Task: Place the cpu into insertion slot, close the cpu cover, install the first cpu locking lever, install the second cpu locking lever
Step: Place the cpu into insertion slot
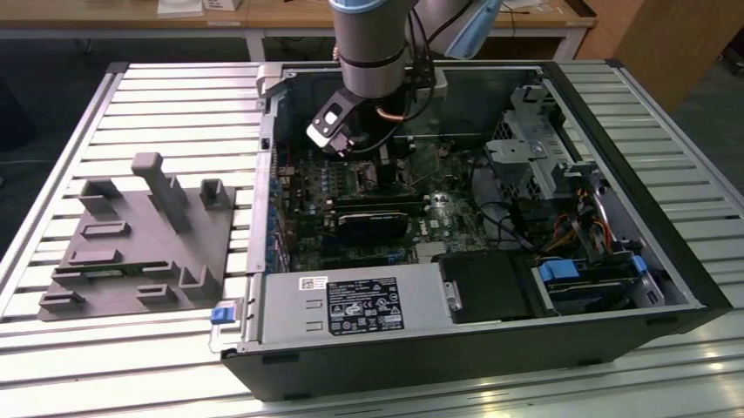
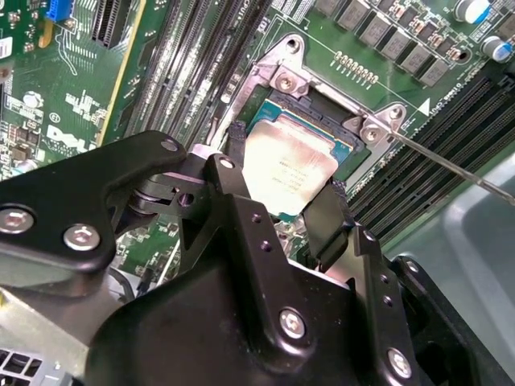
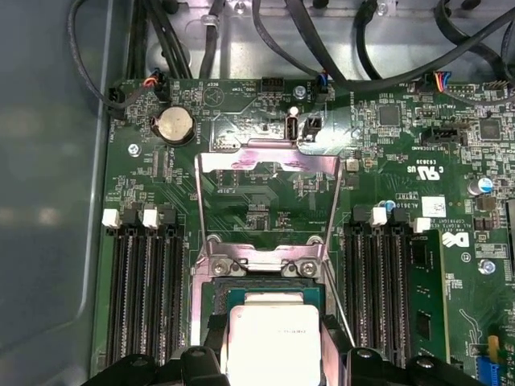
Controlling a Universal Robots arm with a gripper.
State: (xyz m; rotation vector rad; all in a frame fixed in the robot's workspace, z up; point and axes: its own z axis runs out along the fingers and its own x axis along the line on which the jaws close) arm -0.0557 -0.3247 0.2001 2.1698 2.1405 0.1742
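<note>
Slatted aluminium table [image 1: 674, 104] carries an open black computer case [image 1: 686, 300], and the grey robot arm [image 1: 372, 43] reaches down into it over the green circuit board [image 3: 378, 161]. In the second wrist view the black two-fingered claw [image 2: 283, 173] is closed onto the small flat square cpu [image 2: 291, 157] with its pale silver metal top, one finger against each opposite side. The chip sits directly over the insertion slot [image 2: 310, 108], a dark square socket with a silvery rim set between the board's two banks of long black memory slots [image 3: 145, 305]. I cannot tell whether it is bedded down or just above the contacts. By my reading the first step is nearly done but not let go. The cpu cover [image 3: 269, 158], a thin silvery frame with a large window, lies flipped open toward the board edge where the cables plug in (so nothing is closed yet), and a thin wire locking lever [image 2: 451, 165] stands free of any catch
</note>
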